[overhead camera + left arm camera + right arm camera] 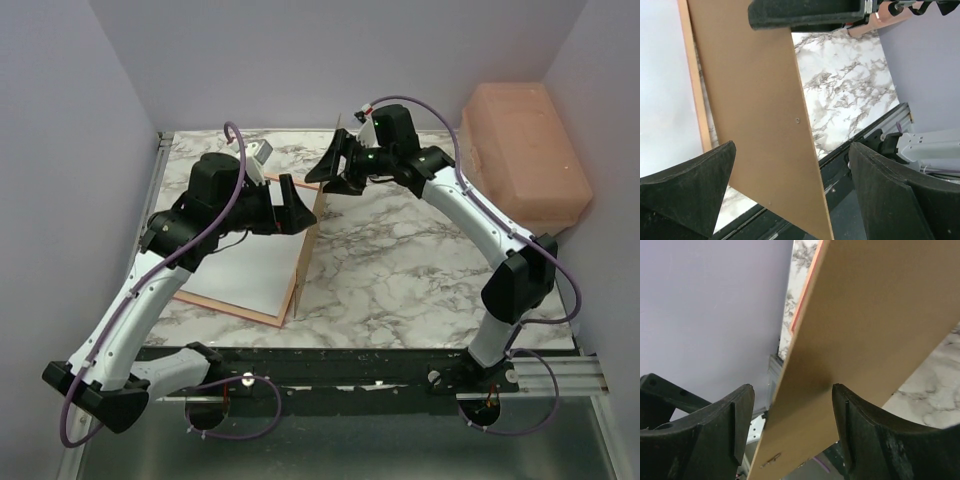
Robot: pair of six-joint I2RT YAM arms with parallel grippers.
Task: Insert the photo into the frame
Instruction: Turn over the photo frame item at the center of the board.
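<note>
— Where is the photo?
— The photo (245,268) lies flat on the left of the table (400,260), white side up, inside the frame (232,312) that rims it.
— And the brown board?
— The brown board (308,250) stands on edge along the frame's right side, slightly tilted.
— The left gripper?
— The left gripper (790,150) gapes wide astride the board, gripping nothing.
— The right one?
— The right gripper (792,390) straddles the board's far upper end, jaws parted, not clamped. Whether a finger brushes it I cannot tell.
— Anything else?
— A peach box (525,150) sits in the far right corner.
</note>
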